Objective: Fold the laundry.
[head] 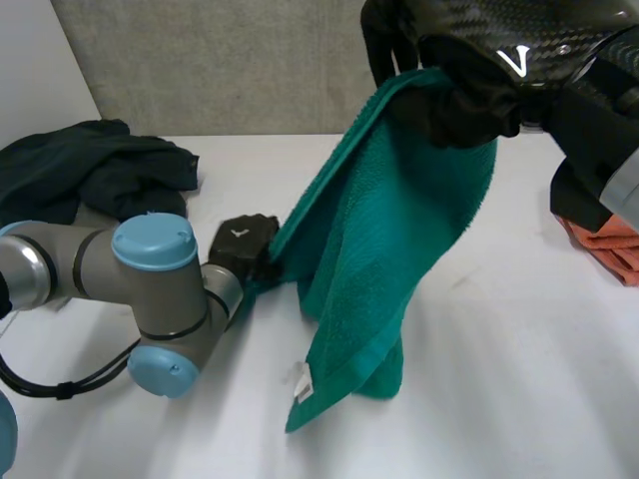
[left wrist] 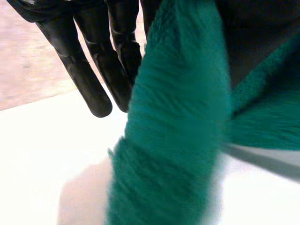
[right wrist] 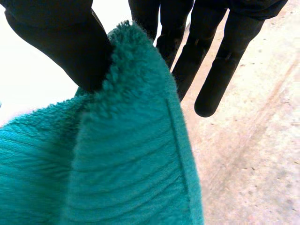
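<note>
Teal terry cloth is pinched in my right hand [head: 469, 100]: in its wrist view the thumb presses the fuzzy top edge of the towel [right wrist: 117, 178] against the nearest finger, and the other fingers [right wrist: 220, 70] stand straight beside it. From the head camera I see that hand raised high above the far side of the table [head: 519, 379], with the towel's upper corner bunched in its grip. From there the cloth hangs down in a long drape, doubled over on itself. Its lowest corner hangs free above the table top near me, where a small white label [head: 303, 379] shows at the hem. One hemmed edge runs taut on a slant down to my left hand [head: 243, 244], which sits low, just above the table, at the end of the grey left arm [head: 150, 279]. In the left wrist view the towel passes between that hand's straight fingers [left wrist: 89, 79] and the thumb, so I read it as pinching that edge too. Further out, a heap of dark clothes [head: 90, 170] lies at the far left of the table, well apart from the towel. A folded orange cloth [head: 609, 249] lies at the right edge, beyond my right arm.
</note>
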Tool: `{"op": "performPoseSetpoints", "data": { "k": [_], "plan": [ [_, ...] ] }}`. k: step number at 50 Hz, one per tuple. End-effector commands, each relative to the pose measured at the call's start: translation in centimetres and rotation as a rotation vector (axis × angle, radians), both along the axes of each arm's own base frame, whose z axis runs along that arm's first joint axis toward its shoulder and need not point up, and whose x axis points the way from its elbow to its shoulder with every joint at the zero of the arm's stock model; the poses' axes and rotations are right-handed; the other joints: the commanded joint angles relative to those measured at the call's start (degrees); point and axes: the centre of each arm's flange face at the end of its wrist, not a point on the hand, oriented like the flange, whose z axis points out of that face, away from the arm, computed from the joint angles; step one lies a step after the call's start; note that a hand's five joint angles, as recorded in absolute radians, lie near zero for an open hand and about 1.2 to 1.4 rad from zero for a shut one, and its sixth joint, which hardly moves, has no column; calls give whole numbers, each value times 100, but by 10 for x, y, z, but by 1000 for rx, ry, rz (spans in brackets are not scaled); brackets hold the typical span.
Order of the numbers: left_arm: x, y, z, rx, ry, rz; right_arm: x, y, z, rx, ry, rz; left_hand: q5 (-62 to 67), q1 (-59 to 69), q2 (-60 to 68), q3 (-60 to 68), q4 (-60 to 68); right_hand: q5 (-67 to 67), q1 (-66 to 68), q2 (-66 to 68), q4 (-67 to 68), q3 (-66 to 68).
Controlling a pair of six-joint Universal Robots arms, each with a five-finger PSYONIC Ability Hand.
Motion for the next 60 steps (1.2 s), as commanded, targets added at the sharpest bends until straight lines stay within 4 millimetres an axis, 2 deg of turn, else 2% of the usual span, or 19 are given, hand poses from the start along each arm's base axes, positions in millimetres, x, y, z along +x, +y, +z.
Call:
{"op": "performPoseSetpoints", "data": {
  "k": [1,6,11,15,18,22,26,27,31,32,35,36,37,41,44,49,51,54,60],
  "plan": [
    [44,-14,51,-93,-18,144,-18,-33,-8,-35,63,-158,1510,1296,1391,1459,1408,1338,1608,1253,1141,1192],
    [69,8,86,-142,-116,66,-44,-81,-30,-43,192,-325,1510,1296,1391,1459,1408,1338,1608,1253,1141,1192],
    [83,22,106,-197,-237,-43,-44,-108,-64,25,306,-349,1510,1296,1391,1459,1408,1338,1608,1253,1141,1192],
    [111,8,110,-212,-367,-2,-43,-120,-91,92,381,-347,1510,1296,1391,1459,1408,1338,1608,1253,1141,1192],
    [117,1,109,-221,-423,8,-42,-130,-109,127,443,-347,1510,1296,1391,1459,1408,1338,1608,1253,1141,1192],
    [115,-13,90,-228,-519,-32,-37,-148,-133,155,507,-355,1178,964,1059,1127,1076,1338,1608,1253,1141,1192],
    [107,-45,75,-269,-605,-55,-31,-178,-150,164,541,-393,874,659,754,822,772,1338,1608,1253,1141,1192],
    [97,-62,74,-315,-626,-69,-29,-186,-154,165,545,-408,923,709,804,872,821,1338,1608,1253,1141,1192],
    [73,-95,91,-460,-602,-67,-23,-226,-146,74,500,-498,1041,827,922,990,939,1338,1608,1253,1141,1192],
    [68,-106,100,-512,-587,-50,-19,-242,-136,5,452,-535,1141,927,1022,1090,1040,1338,1608,1253,1141,1192],
    [57,-135,138,-712,-509,32,-11,-261,-110,-145,348,-597,1479,1264,1360,1427,1377,1338,1608,1253,1141,1192],
    [55,-139,150,-766,-475,54,-6,-268,-87,-257,266,-635,1479,1264,1360,1427,1377,1338,1608,1253,1141,1192],
    [52,-146,176,-872,-388,103,-5,-271,-75,-311,225,-648,1510,1296,1391,1459,1408,1338,1608,1253,1141,1192],
    [57,-148,218,-1023,-179,213,6,-267,-37,-488,60,-665,1510,1296,1391,1459,1408,1338,1608,1253,1141,1192],
    [62,-140,236,-1046,-96,255,12,-248,-13,-531,-13,-634,1510,1296,1391,1459,1408,1338,1608,1253,1141,1192],
    [75,-107,242,-997,-73,255,9,-221,-12,-492,-10,-596,1510,1296,1391,1459,1408,1338,1608,1253,1141,1192],
    [80,-99,237,-971,-81,254,4,-211,-23,-459,25,-576,1510,1296,1391,1459,1408,1338,1608,1253,1141,1192],
    [76,-83,208,-888,-113,191,1,-202,-43,-402,85,-548,1510,1296,1391,1459,1408,1338,1608,1253,1141,1192],
    [75,-52,123,-648,-202,59,-8,-176,-133,-110,320,-467,1446,1231,1327,1394,1344,1338,1608,1253,1141,1192]
  ]
}}
